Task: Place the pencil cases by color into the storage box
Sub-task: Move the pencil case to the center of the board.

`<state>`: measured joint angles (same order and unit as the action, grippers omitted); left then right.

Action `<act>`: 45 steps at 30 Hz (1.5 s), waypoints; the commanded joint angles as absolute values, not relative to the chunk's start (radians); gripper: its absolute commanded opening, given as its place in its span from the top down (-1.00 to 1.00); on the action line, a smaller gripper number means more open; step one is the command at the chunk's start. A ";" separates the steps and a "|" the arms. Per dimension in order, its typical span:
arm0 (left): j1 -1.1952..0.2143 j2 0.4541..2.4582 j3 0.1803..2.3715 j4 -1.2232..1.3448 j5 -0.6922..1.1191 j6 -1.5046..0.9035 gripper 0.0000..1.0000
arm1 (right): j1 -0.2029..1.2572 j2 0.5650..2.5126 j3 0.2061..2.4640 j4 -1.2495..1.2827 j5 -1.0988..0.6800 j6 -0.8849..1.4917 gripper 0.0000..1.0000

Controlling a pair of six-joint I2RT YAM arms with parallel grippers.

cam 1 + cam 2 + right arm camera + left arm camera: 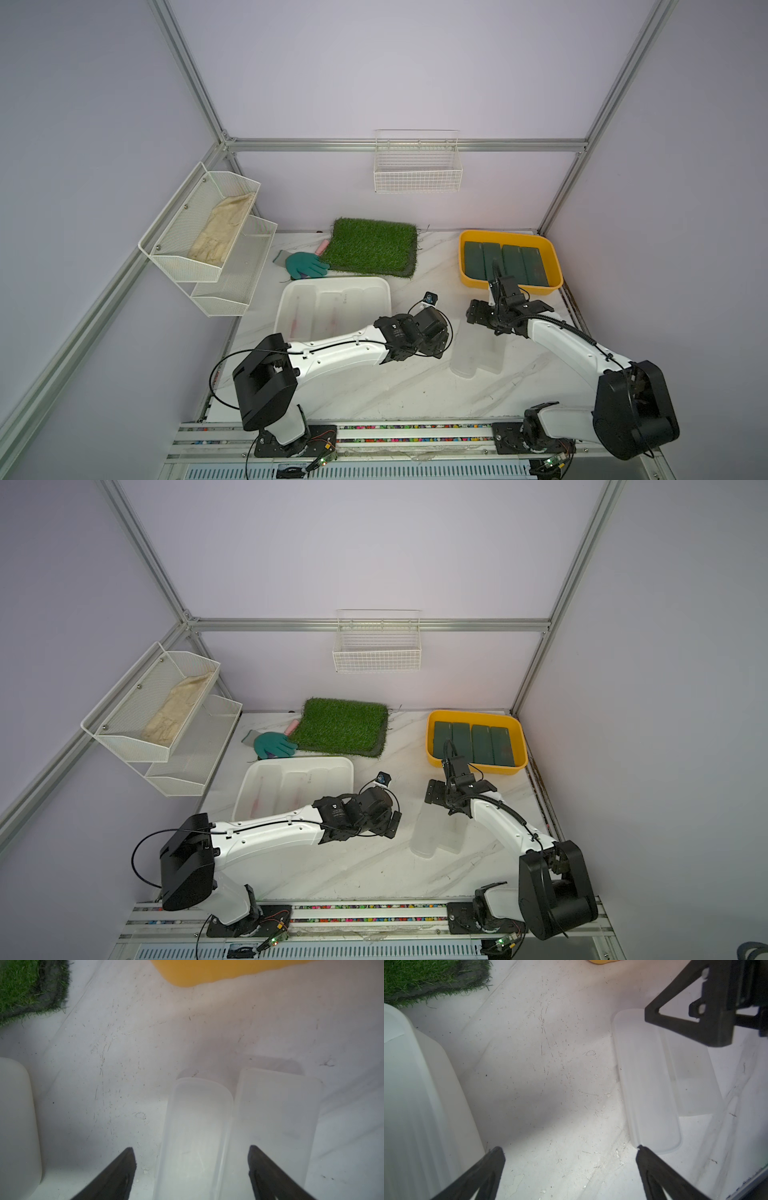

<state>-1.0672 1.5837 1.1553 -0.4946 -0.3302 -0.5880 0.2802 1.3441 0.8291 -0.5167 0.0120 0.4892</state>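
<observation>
Right gripper (191,1147) has its jaws spread wide, straddling one frosted case (199,1122) with a gap on both sides. A second frosted case (276,1109) lies just beside it, outside the jaws. Both are on the bench (374,386) toward its right edge. The right arm reaches in from the near edge, wrist tipped down. Left gripper (569,1147) gapes over bare bench, arm stretched low. Four green cases (511,259) sit in the yellow tray (509,234) at the far right corner.

Four dark green cases (473,744) side by side in yellow tray (478,769); frosted cases (432,837) on table (374,866).
</observation>
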 commanded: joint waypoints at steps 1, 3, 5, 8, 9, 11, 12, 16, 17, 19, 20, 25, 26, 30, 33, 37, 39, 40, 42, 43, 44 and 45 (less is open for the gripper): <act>-1.067 1.504 1.109 -0.484 -0.358 -0.626 -1.00 | 0.319 1.364 0.862 -0.500 0.053 0.511 -0.73; -1.067 1.480 1.093 -0.483 -0.362 -0.630 -1.00 | 0.332 1.402 0.866 -0.496 0.059 0.515 -0.73; -1.067 1.462 1.080 -0.482 -0.367 -0.634 -1.00 | 0.339 1.425 0.868 -0.488 0.068 0.516 -0.73; -1.067 1.444 1.072 -0.483 -0.362 -0.634 -1.00 | 0.344 1.461 0.873 -0.480 0.087 0.514 -0.73; -1.066 1.442 1.068 -0.483 -0.361 -0.635 -0.99 | 0.344 1.473 0.876 -0.476 0.094 0.512 -0.73; -1.067 1.438 1.065 -0.483 -0.358 -0.638 -1.00 | 0.343 1.498 0.880 -0.471 0.107 0.513 -0.73; -1.066 1.437 1.063 -0.483 -0.357 -0.639 -1.00 | 0.344 1.511 0.885 -0.471 0.110 0.511 -0.73; -1.067 1.437 1.057 -0.483 -0.354 -0.640 -1.00 | 0.342 1.556 0.896 -0.471 0.128 0.512 -0.74; -1.067 1.437 1.055 -0.483 -0.353 -0.638 -1.00 | 0.342 1.562 0.899 -0.472 0.133 0.517 -0.75; -1.066 1.436 1.053 -0.483 -0.353 -0.639 -1.00 | 0.343 1.571 0.898 -0.477 0.136 0.525 -0.76; -1.066 1.436 1.052 -0.483 -0.353 -0.640 -1.00 | 0.343 1.572 0.898 -0.479 0.145 0.525 -0.77; -1.066 1.442 1.052 -0.483 -0.358 -0.640 -1.00 | 0.343 1.590 0.895 -0.477 0.153 0.520 -0.81; -1.066 1.443 1.052 -0.483 -0.358 -0.640 -1.00 | 0.343 1.596 0.894 -0.476 0.152 0.520 -0.81; -1.066 1.443 1.052 -0.482 -0.357 -0.643 -1.00 | 0.343 1.631 0.908 -0.471 0.150 0.518 -0.83; -1.066 1.442 1.047 -0.482 -0.359 -0.645 -1.00 | 0.343 1.657 0.925 -0.471 0.156 0.523 -0.83; -1.066 1.429 1.039 -0.488 -0.372 -0.658 -1.00 | 0.348 1.690 0.946 -0.471 0.143 0.522 -0.77; -1.066 1.425 1.039 -0.504 -0.391 -0.673 -1.00 | 0.364 1.711 0.963 -0.471 0.143 0.531 -0.67; -1.066 1.422 1.039 -0.511 -0.397 -0.676 -1.00 | 0.375 1.723 0.974 -0.471 0.143 0.539 -0.62; -1.066 1.422 1.038 -0.529 -0.417 -0.685 -1.00 | 0.397 1.743 0.994 -0.472 0.146 0.555 -0.56; -1.066 1.422 1.038 -0.542 -0.426 -0.693 -1.00 | 0.408 1.755 1.005 -0.471 0.146 0.566 -0.52; -1.066 1.423 1.037 -0.552 -0.434 -0.699 -1.00 | 0.416 1.765 1.014 -0.471 0.144 0.575 -0.49; -1.066 1.423 1.038 -0.563 -0.442 -0.703 -1.00 | 0.427 1.774 1.024 -0.471 0.144 0.586 -0.45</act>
